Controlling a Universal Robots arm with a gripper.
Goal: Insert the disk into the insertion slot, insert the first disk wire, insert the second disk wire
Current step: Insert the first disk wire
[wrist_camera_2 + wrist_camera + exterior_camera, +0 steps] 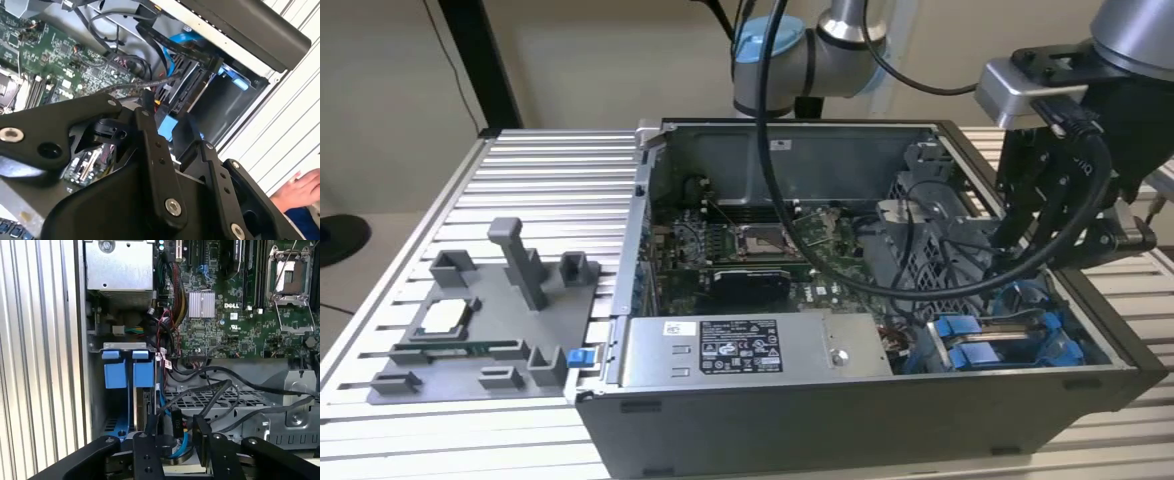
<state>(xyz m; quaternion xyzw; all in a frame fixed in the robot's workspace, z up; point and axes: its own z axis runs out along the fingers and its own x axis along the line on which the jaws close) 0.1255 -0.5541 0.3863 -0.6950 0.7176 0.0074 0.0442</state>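
My gripper (pixel 1018 262) reaches down into the open computer case at the exterior view's right, over the blue-railed insertion slot (pixel 987 345). In the first wrist view the gripper (pixel 175 429) stands open, and a black wire connector (pixel 176 421) stands between its fingers (pixel 150 432) without touching either. The disk (pixel 145 407) sits on edge in the insertion slot (pixel 117 410), between blue rails and under two blue tabs. In the second wrist view the gripper (pixel 165 122) hangs in front of the disk's dark end (pixel 186 87), where connector ports show. How the connector meets the disk is hidden.
A grey labelled power-supply box (pixel 747 350) lies along the case's front. The motherboard (pixel 235 315) and a perforated metal cage (pixel 220 400) with loose black cables (pixel 235 385) lie beside the slot. A grey fixture (pixel 480 320) sits on the slatted table. A person's hand (pixel 300 190) shows outside the case.
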